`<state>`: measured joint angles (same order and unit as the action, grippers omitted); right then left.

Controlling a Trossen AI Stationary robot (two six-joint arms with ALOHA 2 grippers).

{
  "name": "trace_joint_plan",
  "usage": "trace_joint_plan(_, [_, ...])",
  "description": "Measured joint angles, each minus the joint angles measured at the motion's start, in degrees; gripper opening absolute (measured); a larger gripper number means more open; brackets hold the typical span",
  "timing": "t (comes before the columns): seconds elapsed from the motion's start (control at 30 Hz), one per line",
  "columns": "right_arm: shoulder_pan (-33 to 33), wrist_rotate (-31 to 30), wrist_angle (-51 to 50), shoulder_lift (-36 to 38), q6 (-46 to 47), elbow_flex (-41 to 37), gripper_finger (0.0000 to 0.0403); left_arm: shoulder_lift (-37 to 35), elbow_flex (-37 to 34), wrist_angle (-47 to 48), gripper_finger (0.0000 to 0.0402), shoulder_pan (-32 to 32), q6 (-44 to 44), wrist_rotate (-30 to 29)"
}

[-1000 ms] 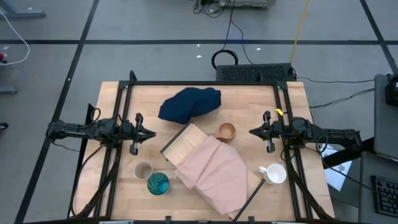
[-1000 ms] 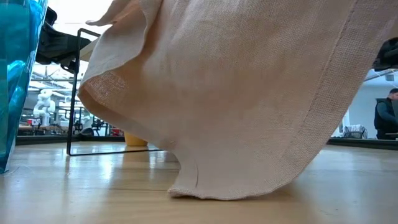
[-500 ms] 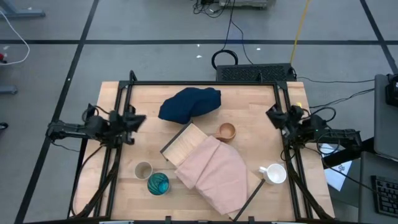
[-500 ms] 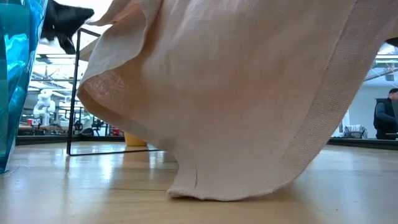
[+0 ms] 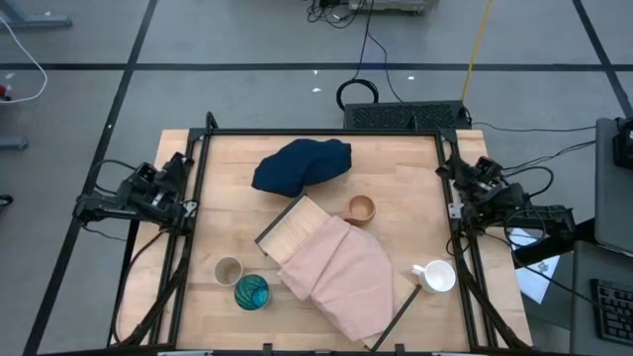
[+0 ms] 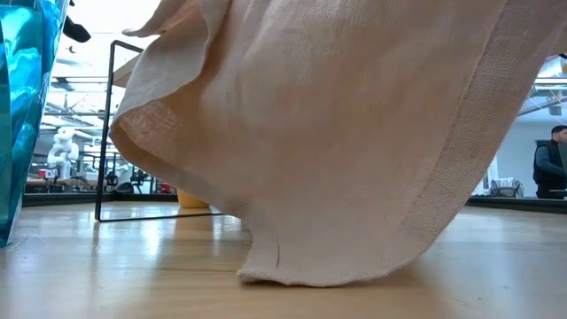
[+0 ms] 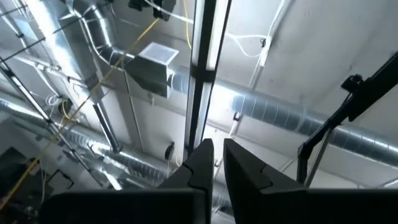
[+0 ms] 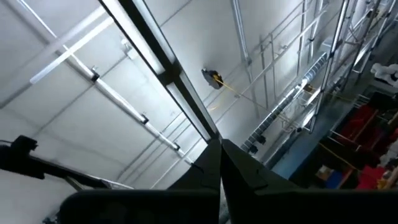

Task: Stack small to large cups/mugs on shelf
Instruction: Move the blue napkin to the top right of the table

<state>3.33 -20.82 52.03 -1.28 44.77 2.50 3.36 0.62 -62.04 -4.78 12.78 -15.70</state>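
On the table stand an orange cup (image 5: 360, 209), a beige-grey cup (image 5: 228, 270), a teal cup (image 5: 251, 291) and a white handled mug (image 5: 435, 276). The light wooden shelf (image 5: 290, 231) lies slantwise on the table, with a pink cloth (image 5: 344, 277) draped over most of it. In the low view the teal cup (image 6: 19, 115) and the pink cloth (image 6: 337, 133) fill the front. My left gripper (image 5: 176, 170) sits at the table's left edge, tipped upward and shut. My right gripper (image 5: 473, 170) sits at the right edge, also tipped upward and shut. Both wrist views show mostly the ceiling past the left gripper (image 7: 215, 163) and the right gripper (image 8: 221, 155).
A crumpled navy cloth (image 5: 304, 163) lies at the far middle of the table. The shelf's dark end rail (image 6: 110, 133) stands upright behind the teal cup. A person (image 6: 551, 167) stands in the room beyond the table's right side.
Both grippers have drawn back from the table's middle toward their own side edges and tipped from level to pointing up, rolling as they rose. The cups, the shelf and the cloths have stayed in place.
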Motion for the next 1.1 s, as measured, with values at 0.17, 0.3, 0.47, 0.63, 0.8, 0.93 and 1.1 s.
trace_joint_plan(0.17, [0.0,-1.5,-2.39,0.0,-0.76,0.0,0.0,0.02,0.0,-0.78,0.0037,-0.02,2.5,0.42])
trace_joint_plan(0.3, [0.0,-1.91,-2.4,0.01,-0.68,0.0,0.0,0.02,0.0,-1.28,0.0037,-0.02,7.8,1.05])
trace_joint_plan(0.47, [0.0,-1.83,0.91,0.04,-1.74,0.0,0.0,0.02,0.0,-1.51,0.0037,-0.02,11.98,0.43])
trace_joint_plan(0.63, [0.0,-1.94,0.48,0.02,0.93,0.0,0.0,0.02,0.0,-1.52,0.0037,-0.02,17.36,1.0])
trace_joint_plan(0.8, [0.0,-1.58,-1.36,0.01,1.52,0.05,0.0,0.02,0.0,-1.26,0.0037,-0.02,16.54,-2.81])
trace_joint_plan(0.93, [-0.07,-0.6,-11.73,-1.34,-0.41,3.56,0.0009,0.02,3.34,9.98,0.0037,-0.02,21.09,-7.43])
trace_joint_plan(1.1, [-0.04,0.71,-22.67,-8.28,-7.51,14.48,0.0031,3.31,18.79,46.88,0.0037,-0.02,28.13,-11.12])
